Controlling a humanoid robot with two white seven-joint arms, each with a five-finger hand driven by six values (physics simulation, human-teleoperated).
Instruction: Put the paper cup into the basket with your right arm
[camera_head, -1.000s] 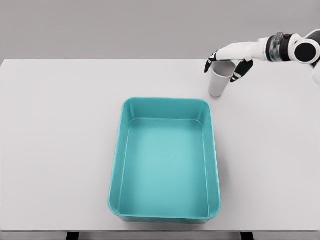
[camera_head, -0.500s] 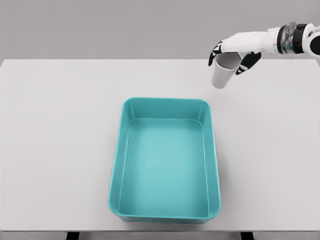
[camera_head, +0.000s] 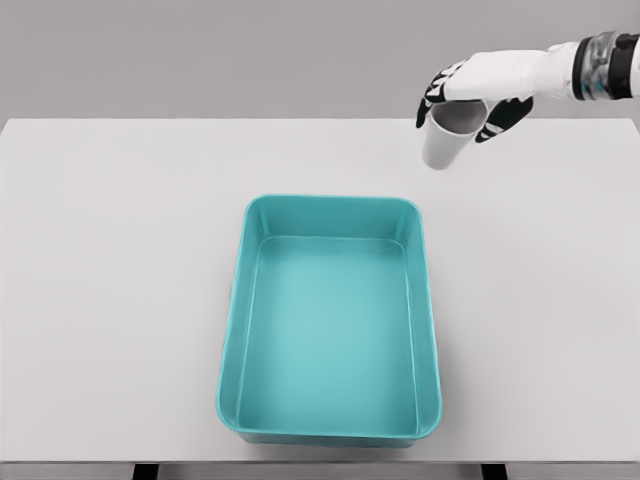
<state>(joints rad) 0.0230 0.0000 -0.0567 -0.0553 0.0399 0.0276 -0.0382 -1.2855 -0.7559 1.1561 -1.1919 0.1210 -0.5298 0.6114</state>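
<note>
Gripping the paper cup near its rim, the right hand reaches in from the upper right, its dark-tipped fingers curled around the cup's upper part on both sides. The cup hangs roughly upright with its open mouth facing up and toward the camera. Its long axis runs nearly vertical, leaning slightly so that the base sits a little to the left of the mouth. Its base appears to be clear of the table, though the gap itself is hard to judge from this angle. It sits beyond the far right corner of the basket, apart from it.

The basket is a teal rectangular tub lying with its long side running away from the camera, near the middle of the table. The table is a plain, pale grey-white slab, and behind it stands a flat grey wall.
</note>
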